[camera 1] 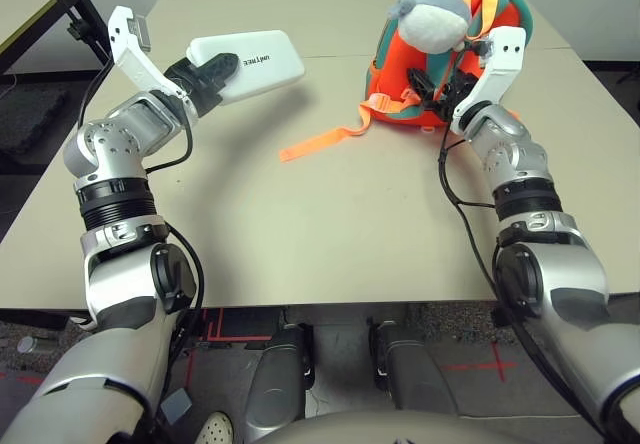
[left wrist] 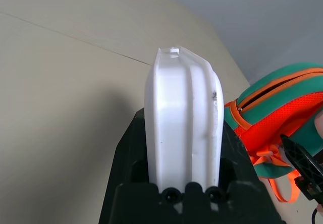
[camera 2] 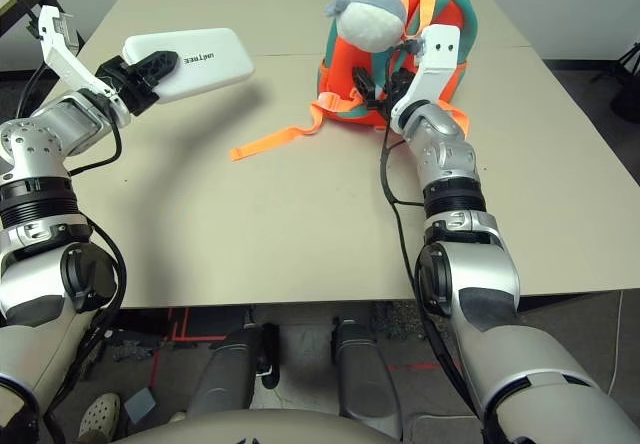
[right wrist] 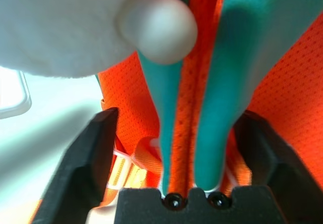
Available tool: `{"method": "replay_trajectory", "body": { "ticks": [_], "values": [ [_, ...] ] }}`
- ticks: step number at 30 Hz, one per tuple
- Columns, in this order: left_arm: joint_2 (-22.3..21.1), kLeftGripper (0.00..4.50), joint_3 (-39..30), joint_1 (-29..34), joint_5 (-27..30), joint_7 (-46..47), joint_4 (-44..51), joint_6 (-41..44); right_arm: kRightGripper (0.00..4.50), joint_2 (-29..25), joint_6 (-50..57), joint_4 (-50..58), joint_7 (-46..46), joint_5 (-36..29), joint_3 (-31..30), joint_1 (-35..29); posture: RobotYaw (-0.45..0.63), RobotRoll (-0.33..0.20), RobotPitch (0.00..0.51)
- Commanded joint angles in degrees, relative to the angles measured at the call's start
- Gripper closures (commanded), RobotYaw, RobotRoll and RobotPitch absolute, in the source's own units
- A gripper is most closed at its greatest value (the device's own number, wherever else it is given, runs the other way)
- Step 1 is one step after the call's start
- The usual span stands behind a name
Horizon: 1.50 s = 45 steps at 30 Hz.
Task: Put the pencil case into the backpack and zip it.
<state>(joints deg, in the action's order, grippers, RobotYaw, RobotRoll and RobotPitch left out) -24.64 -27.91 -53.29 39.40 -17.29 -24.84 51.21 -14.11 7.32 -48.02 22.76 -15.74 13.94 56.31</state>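
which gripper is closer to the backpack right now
Right. The right gripper is up against the backpack, its open fingers straddling the teal and orange trim below the plush toy. The left gripper is off to the side, holding the pencil case above the table.

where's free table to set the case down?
Bare table between the forearms, nearer than the loose orange strap. Also bare beyond the pencil case. Crowded around the backpack, where the right gripper sits.
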Motion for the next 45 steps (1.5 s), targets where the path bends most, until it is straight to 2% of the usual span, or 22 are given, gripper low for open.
{"method": "replay_trajectory", "body": {
  "ticks": [1, 7, 8, 9, 12, 17, 21, 29, 35, 45],
  "values": [
    [0.33, 3.27, -0.09, 0.21, 0.98, 0.16, 2.43, 0.16, 1.39, -0.11, -1.71, -1.70, 0.58, 0.98, -0.83, 0.87, -0.06, 0.000, 0.139],
    [1.12, 3.27, 0.37, 0.39, 0.61, 0.16, 2.63, -0.21, 3.65, -0.99, -1.03, 1.69, 2.60, 1.44, -1.66, -0.66, -0.07, 0.000, 0.140],
    [1.34, 3.27, 0.49, 0.40, 0.55, 0.14, 2.67, -0.27, 3.93, -1.36, -0.43, 3.48, 3.34, 1.56, -2.14, -1.50, -0.07, 0.000, 0.141],
    [1.49, 3.27, 0.61, 0.39, 0.50, 0.08, 2.67, -0.33, 4.02, -1.68, 0.44, 5.54, 3.95, 1.50, -2.56, -2.40, -0.06, 0.000, 0.141],
    [1.65, 3.27, 1.02, 0.49, 0.44, -0.32, 2.80, -0.35, 4.03, -3.17, 5.27, 14.23, 5.18, 1.30, -4.27, -6.06, -0.06, 0.000, 0.143],
    [0.94, 3.27, 1.66, 0.96, 0.42, -1.24, 2.38, 0.16, 4.03, -8.03, 17.61, 35.45, 4.52, 0.73, -6.03, -14.41, -0.07, 0.000, 0.145],
    [0.97, 3.27, 2.03, 0.80, 0.10, -1.70, 1.18, -0.58, 4.03, -9.88, 27.86, 50.72, 3.20, -2.56, -4.99, -19.51, -0.09, 0.000, 0.144],
    [1.59, 3.27, 3.09, 0.07, -0.47, -2.87, -1.05, -1.71, 4.03, -9.32, 44.56, 73.46, -2.00, -9.25, -2.24, -28.14, -0.11, 0.000, 0.141],
    [1.73, 3.27, 4.24, -0.71, -1.01, -4.09, -3.64, -2.94, 4.03, -8.75, 51.92, 82.10, -3.90, -13.71, -0.73, -33.73, -0.13, 0.000, 0.142],
    [1.97, 3.27, 5.20, -1.86, -1.99, -5.48, -6.50, -4.29, 4.03, -10.52, 56.78, 86.20, -3.94, -18.39, 0.69, -36.54, -0.16, 0.000, 0.149]
  ]
}}
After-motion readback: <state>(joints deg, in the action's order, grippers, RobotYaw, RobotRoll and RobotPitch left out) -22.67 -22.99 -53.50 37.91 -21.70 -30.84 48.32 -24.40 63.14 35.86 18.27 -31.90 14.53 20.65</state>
